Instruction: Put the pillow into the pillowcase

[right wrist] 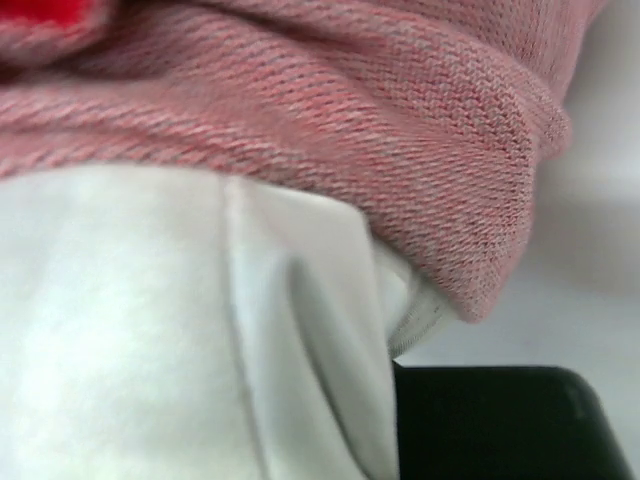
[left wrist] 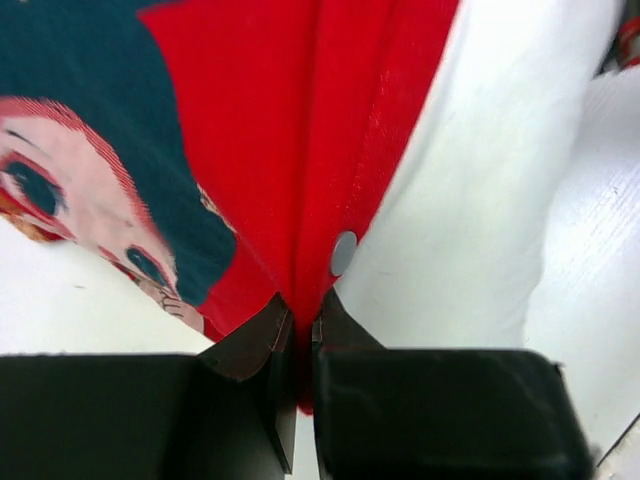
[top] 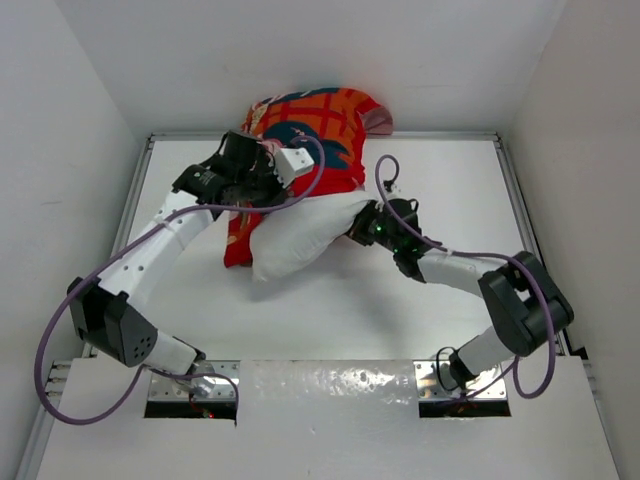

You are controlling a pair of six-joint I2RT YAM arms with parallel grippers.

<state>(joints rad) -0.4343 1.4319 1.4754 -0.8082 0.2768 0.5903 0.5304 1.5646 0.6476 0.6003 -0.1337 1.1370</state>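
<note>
The red-orange printed pillowcase (top: 320,125) lies bunched at the back middle of the table. The white pillow (top: 300,240) sticks out of it toward the front, its far end inside the case. My left gripper (top: 262,178) is shut on a fold of the pillowcase's red edge (left wrist: 330,150), beside the pillow (left wrist: 470,200). My right gripper (top: 362,225) is at the pillow's right corner, shut on the white fabric (right wrist: 180,330). Only one black finger (right wrist: 490,420) shows there. The pinkish woven side of the pillowcase (right wrist: 350,110) hangs over the pillow.
White walls enclose the white table (top: 400,300) on the left, back and right. Metal rails (top: 512,190) run along its side edges. Purple cables (top: 390,195) loop over both arms. A small grey snap (left wrist: 343,253) sits on the case edge.
</note>
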